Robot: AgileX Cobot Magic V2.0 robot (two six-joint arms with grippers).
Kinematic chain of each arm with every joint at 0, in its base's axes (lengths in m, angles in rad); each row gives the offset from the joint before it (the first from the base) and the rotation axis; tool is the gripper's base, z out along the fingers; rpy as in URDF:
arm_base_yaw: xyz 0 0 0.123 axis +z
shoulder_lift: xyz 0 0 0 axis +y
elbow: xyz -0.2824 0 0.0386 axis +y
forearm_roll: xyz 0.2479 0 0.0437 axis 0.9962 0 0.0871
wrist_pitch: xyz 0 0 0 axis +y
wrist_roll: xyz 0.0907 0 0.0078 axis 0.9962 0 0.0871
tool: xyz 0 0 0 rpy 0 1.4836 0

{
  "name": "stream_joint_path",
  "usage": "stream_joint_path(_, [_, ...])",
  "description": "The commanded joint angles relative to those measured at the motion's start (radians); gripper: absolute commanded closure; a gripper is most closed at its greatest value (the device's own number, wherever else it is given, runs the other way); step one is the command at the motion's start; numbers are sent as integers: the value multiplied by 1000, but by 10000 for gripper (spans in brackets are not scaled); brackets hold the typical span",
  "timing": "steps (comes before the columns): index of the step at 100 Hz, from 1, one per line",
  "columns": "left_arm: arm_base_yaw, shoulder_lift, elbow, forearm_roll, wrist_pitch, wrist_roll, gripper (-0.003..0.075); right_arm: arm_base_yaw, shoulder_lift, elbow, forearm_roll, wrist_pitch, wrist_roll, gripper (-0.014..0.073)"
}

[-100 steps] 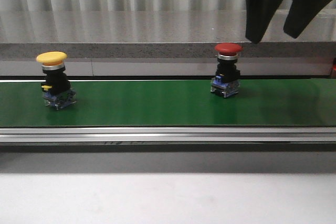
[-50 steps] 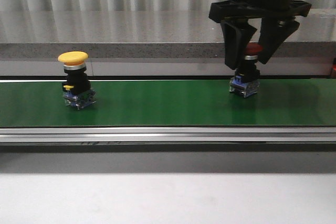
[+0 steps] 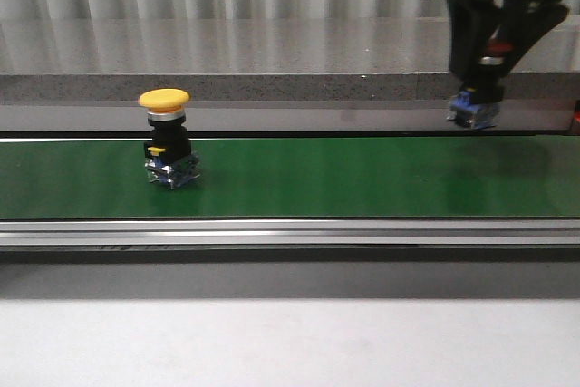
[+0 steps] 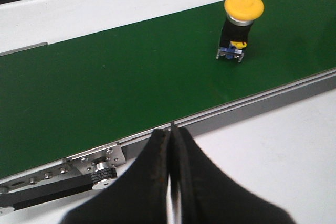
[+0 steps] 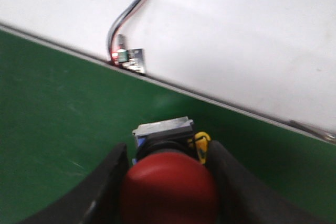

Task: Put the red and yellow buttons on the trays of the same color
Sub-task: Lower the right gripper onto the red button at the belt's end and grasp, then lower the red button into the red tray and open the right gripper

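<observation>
My right gripper (image 3: 490, 61) is clamped on the red button (image 5: 169, 191), holding it clear above the belt (image 3: 317, 178) for its tray, while the yellow button (image 3: 167, 138) sits on the belt and my left gripper (image 4: 170, 145) waits closed.

Belt (image 3: 317, 178) runs left-right across the front view, w/ worktop (image 3: 290, 342) in front of it & a ledge (image 3: 227, 88) behind. One button (image 3: 167, 138) stands upright on belt, left of centre. Other button (image 3: 478, 97) is far right, off the belt surface, up between right claw (image 3: 494, 61) fingers, above belt's back edge. Left claw (image 4: 170, 145) sits over belt's near rail (image 4: 252, 106), well apart from the left button.
</observation>
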Motion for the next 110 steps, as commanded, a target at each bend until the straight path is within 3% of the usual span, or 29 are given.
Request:
stream_joint_path(1, [-9,0,-25,-20,-66,0,740,-71,-88,-35,-6,-2,5,567])
stream_joint_path(34, [-9,0,-25,-20,-66,0,740,-393,-152,-35,-55,36,5,567])
stream_joint_path(62, [-9,0,-25,-20,-66,0,740,-603,-107,-31,-137,31,7,567])
stream_joint_path(83, [-9,0,-25,-20,-66,0,740,-690,-55,-31,-138,-23,10,567])
stream_joint_path(110, [-9,0,-25,-20,-66,0,740,-698,31,-31,-138,-124,17,567])
